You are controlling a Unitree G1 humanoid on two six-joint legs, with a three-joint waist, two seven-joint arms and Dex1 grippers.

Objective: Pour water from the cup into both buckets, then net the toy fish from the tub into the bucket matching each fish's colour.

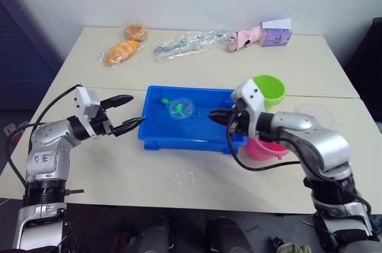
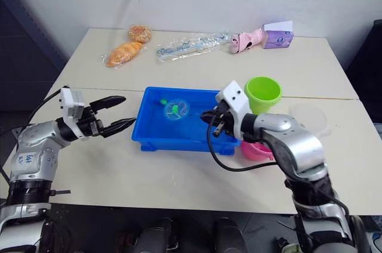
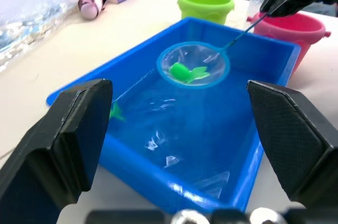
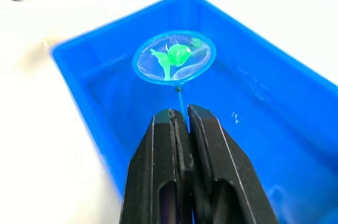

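**Even, soft light with blur close to the wrist cameras**

The scene is bright and evenly lit — shadows on the table [image 1: 179, 175] are weak. Small glare spots shine on the water in the tub [image 3: 222, 192]. The left gripper's fingers [image 3: 63, 145] look blurred, and the far background is out of focus.

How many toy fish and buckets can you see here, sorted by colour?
Green fish: 2, one in the net held over the tub by the right tool, one in the tub
Pink fish: 0 visible
Green buckets: 1
Pink buckets: 1
Total: 4
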